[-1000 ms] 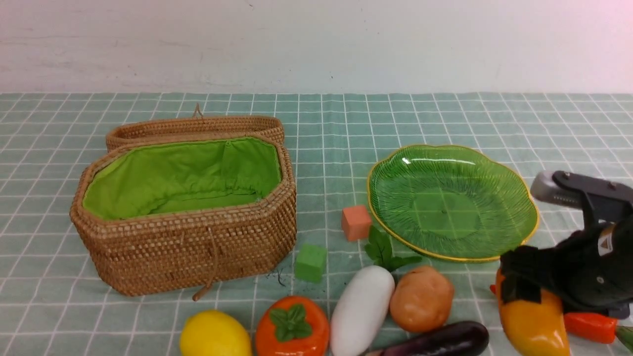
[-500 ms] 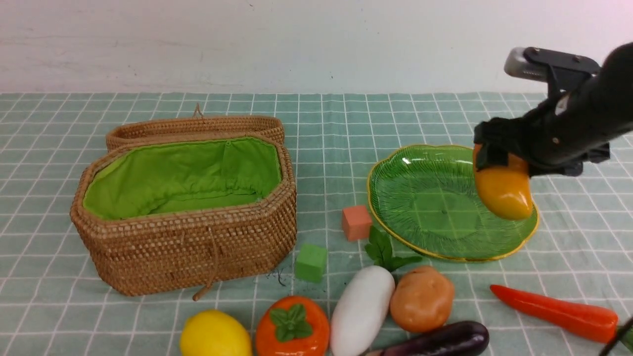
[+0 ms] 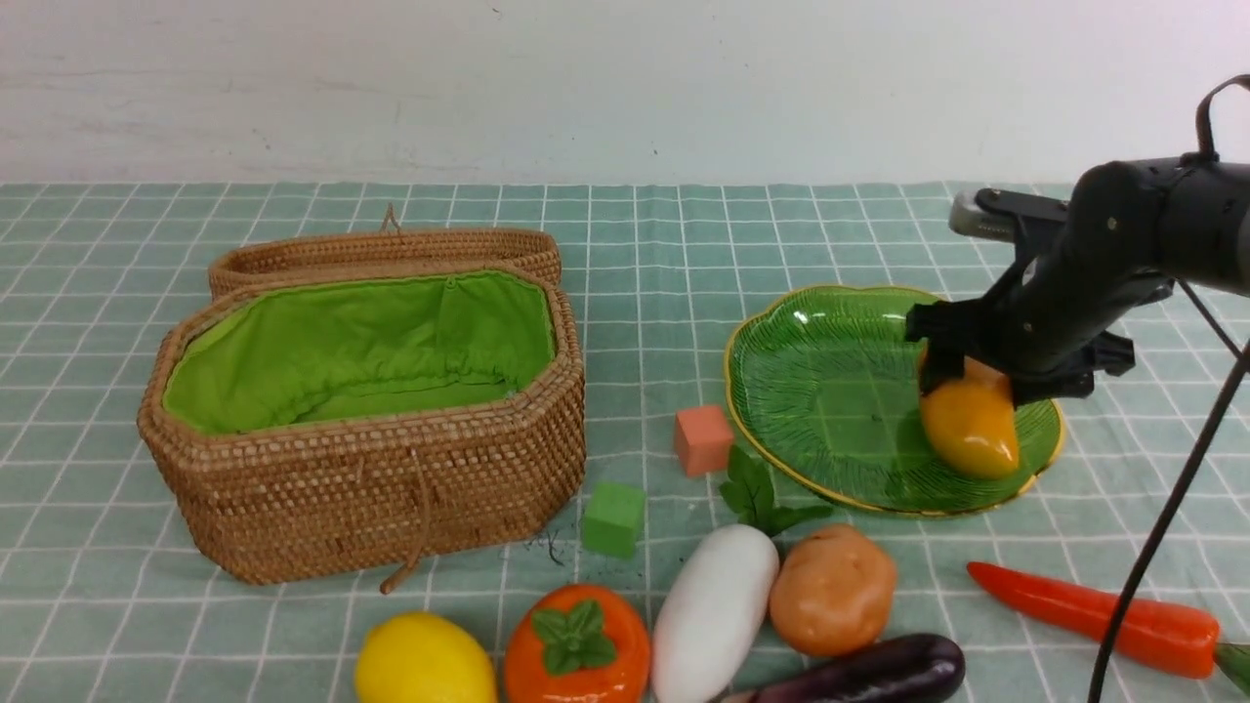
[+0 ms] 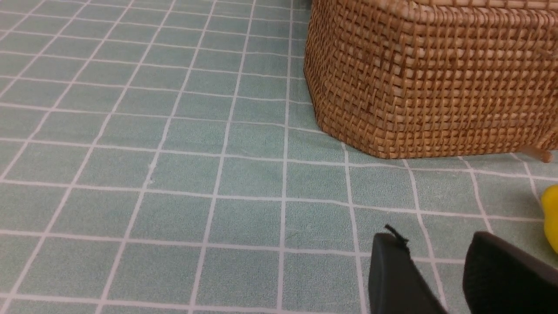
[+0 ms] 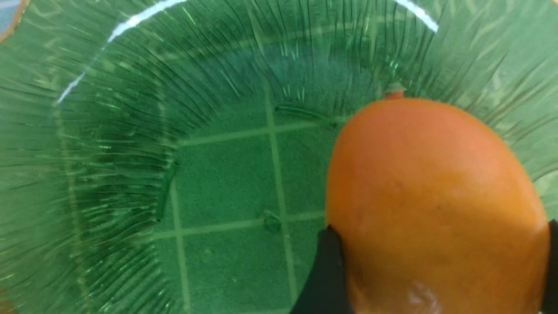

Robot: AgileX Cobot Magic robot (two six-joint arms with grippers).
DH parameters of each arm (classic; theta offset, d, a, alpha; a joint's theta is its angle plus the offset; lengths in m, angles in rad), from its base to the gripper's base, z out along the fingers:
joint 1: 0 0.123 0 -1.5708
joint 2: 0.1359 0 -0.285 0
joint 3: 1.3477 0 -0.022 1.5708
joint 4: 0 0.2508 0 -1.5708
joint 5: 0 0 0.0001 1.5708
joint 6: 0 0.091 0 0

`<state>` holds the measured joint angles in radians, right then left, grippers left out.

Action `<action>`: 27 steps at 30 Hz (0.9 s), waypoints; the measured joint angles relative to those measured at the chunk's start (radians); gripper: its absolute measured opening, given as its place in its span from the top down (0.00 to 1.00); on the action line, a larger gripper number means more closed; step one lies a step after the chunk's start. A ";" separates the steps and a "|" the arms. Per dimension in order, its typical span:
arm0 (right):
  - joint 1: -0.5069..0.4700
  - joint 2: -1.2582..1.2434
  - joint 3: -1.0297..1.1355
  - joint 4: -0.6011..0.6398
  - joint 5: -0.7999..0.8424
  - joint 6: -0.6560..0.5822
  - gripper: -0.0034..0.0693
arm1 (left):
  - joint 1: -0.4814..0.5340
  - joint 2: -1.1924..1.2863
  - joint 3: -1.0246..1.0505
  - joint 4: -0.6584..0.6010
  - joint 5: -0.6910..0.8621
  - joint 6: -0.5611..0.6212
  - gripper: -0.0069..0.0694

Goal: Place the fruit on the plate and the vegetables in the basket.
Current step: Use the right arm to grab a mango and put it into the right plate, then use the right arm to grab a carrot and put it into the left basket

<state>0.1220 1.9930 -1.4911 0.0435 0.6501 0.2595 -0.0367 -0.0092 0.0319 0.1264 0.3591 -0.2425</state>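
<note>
My right gripper [image 3: 977, 376] is shut on the yellow-orange mango [image 3: 969, 430], whose lower end is down in the right part of the green plate [image 3: 781, 312]. The right wrist view shows the mango [image 5: 436, 205] filling the gap between the black fingers [image 5: 324, 270], with the plate [image 5: 87, 131] beneath. Along the front lie the lemon [image 3: 425, 662], orange fruit [image 3: 576, 649], white radish [image 3: 713, 610], potato [image 3: 832, 589], eggplant [image 3: 869, 672] and red chili pepper. The open basket [image 3: 371, 469] stands at the left. My left gripper [image 4: 431, 237] is open over the cloth, near the basket [image 4: 436, 78] and lemon [image 4: 550, 213].
A salmon cube [image 3: 703, 439] and a green cube [image 3: 613, 517] sit between the basket and the plate. The basket's lid [image 3: 386, 249] lies folded back behind it. A black cable [image 3: 1162, 527] hangs from the right arm across the chili pepper's end.
The right gripper lifted the mango from the front right beside the chili pepper, carried it over the plate, and has now lowered it into the plate's right part. The chili pepper is uncovered.
</note>
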 joint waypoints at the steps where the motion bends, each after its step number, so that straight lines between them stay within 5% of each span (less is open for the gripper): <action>1: 0.000 -0.012 0.000 0.000 0.015 -0.008 0.13 | 0.000 0.000 0.000 0.000 0.000 0.000 0.60; 6: 0.000 -0.075 0.000 0.000 0.072 -0.050 0.02 | 0.000 0.000 0.000 0.000 0.000 0.000 0.60; 12: 0.000 -0.210 0.000 -0.031 0.216 -0.167 0.06 | 0.000 0.000 0.000 0.000 0.000 0.000 0.60; 18: -0.001 -0.390 0.124 -0.016 0.438 -0.481 0.12 | 0.000 0.000 0.000 0.000 0.000 0.000 0.60; 23: -0.001 -0.440 0.339 -0.025 0.389 -0.671 0.14 | 0.000 0.000 0.000 0.000 0.000 0.000 0.60; 27: -0.001 -0.430 0.563 -0.120 0.169 -0.784 0.14 | 0.000 0.000 0.000 0.000 0.000 0.000 0.60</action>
<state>0.1209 1.5633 -0.9284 -0.0766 0.8193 -0.5246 -0.0367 -0.0092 0.0319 0.1264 0.3591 -0.2425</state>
